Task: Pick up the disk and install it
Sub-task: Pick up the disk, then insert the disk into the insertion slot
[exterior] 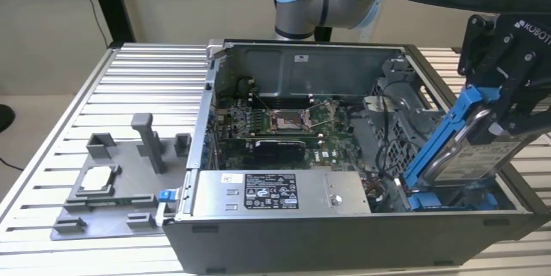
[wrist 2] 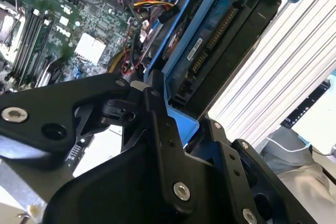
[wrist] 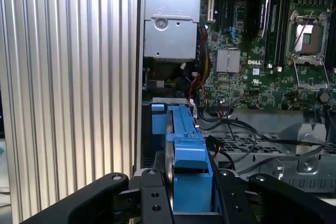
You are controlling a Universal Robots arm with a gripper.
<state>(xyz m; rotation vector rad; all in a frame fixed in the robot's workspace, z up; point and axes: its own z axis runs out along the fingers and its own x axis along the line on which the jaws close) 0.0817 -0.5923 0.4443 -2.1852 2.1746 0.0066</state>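
One hand (exterior: 492, 120) gripping disk (exterior: 437, 149), tilted over open case (exterior: 327, 237)

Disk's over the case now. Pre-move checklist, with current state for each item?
1. Grip: ok. The gripper is shut on the disk, clamping its blue carrier in both wrist views.
2. Disk seated: not ok. It leans tilted, mostly above the rim of the case.
3. Lower end at the blue bay: ok, as far as the exterior view shows.
4. Cables near the bay: not ok, they lie loose close beside the carrier.
5. Connector alignment: cannot tell.
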